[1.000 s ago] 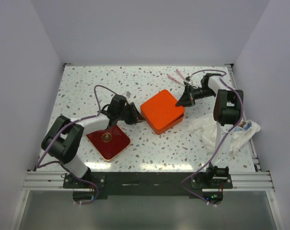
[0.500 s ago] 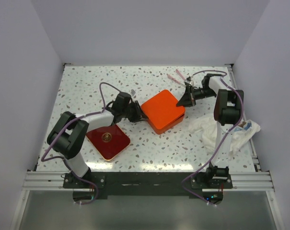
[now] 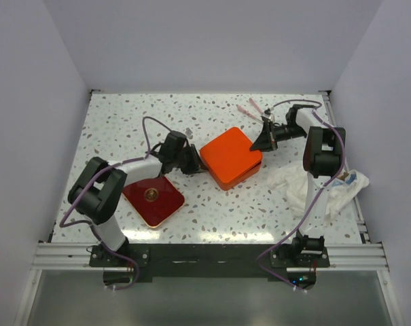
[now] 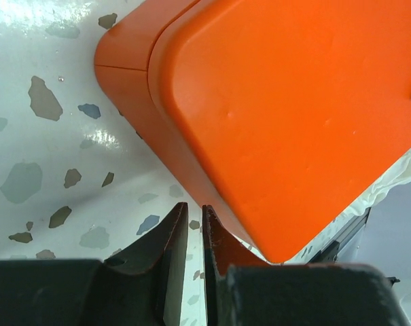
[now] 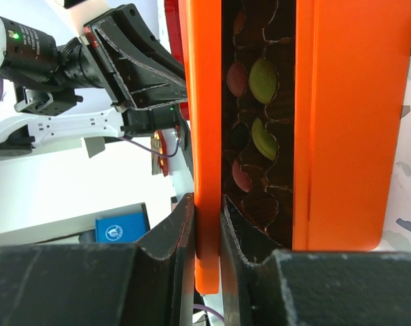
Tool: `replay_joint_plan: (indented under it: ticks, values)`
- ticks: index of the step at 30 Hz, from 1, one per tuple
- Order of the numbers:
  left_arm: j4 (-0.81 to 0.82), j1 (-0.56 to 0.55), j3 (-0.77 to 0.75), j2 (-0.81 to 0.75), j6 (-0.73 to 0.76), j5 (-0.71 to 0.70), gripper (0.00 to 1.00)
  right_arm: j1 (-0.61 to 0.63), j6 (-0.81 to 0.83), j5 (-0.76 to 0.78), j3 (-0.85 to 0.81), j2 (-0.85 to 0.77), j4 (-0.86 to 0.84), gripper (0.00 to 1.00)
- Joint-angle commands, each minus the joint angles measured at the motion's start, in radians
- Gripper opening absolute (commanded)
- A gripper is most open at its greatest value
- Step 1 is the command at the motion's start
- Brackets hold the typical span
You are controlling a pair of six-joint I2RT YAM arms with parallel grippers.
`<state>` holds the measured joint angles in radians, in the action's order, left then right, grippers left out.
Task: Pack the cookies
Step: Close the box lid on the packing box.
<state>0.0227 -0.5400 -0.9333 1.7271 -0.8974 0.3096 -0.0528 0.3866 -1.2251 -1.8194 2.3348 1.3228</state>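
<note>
My box (image 3: 231,157) is bright orange; its cookies (image 5: 263,80) show green and pink, maybe one orange. The table (image 3: 123,122) is white, flecked grey-brown. A dark red lid (image 3: 153,199) lies nearby.

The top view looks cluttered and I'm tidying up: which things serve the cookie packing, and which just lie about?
Part of the job:
- orange box
- its lid, pinched by the right claw
- cookies in the dark tray inside
- left claw at the box's corner

Lying about:
- red square lid
- crumpled white cloth
- pink tongs
</note>
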Motion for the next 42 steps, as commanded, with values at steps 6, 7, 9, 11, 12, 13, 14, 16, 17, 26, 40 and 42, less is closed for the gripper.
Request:
replay_joint_plan:
  ticks: [6, 7, 9, 11, 12, 13, 14, 16, 17, 26, 40, 42]
  values:
    - [0.014, -0.006, -0.091, 0.042, 0.022, 0.008, 0.19, -0.005, 0.020, -0.030, -0.027, 0.001, 0.019, 0.09]
    - [0.014, -0.006, -0.096, 0.045, 0.023, 0.008, 0.19, -0.007, 0.020, -0.028, -0.026, 0.001, 0.019, 0.09]
    - [0.011, -0.006, -0.108, 0.052, 0.022, 0.011, 0.18, -0.007, 0.020, -0.028, -0.026, 0.001, 0.019, 0.10]
    - [0.010, -0.008, -0.116, 0.057, 0.025, 0.011, 0.18, -0.005, 0.020, -0.028, -0.027, 0.003, 0.019, 0.11]
    - [0.010, -0.008, -0.117, 0.058, 0.023, 0.013, 0.18, -0.005, 0.020, -0.028, -0.027, 0.001, 0.019, 0.12]
    - [0.010, -0.008, -0.119, 0.058, 0.023, 0.011, 0.18, -0.005, 0.021, -0.025, -0.027, 0.001, 0.021, 0.14]
    - [0.011, -0.008, -0.119, 0.060, 0.023, 0.011, 0.18, -0.005, 0.021, -0.025, -0.026, 0.001, 0.021, 0.15]
    - [0.011, -0.008, -0.119, 0.058, 0.023, 0.013, 0.18, -0.009, 0.024, -0.022, -0.026, 0.001, 0.021, 0.17]
    - [0.013, -0.008, -0.119, 0.060, 0.023, 0.013, 0.18, -0.009, 0.024, -0.022, -0.026, 0.001, 0.021, 0.20]
    - [0.020, -0.009, -0.124, 0.066, 0.017, 0.016, 0.18, -0.015, 0.026, -0.004, -0.032, 0.000, 0.021, 0.24]
    - [0.028, -0.009, -0.131, 0.075, 0.014, 0.019, 0.18, -0.024, 0.009, 0.030, -0.050, 0.000, 0.004, 0.40]
    - [0.028, -0.011, -0.133, 0.075, 0.011, 0.020, 0.18, -0.028, 0.005, 0.035, -0.054, -0.002, 0.001, 0.40]
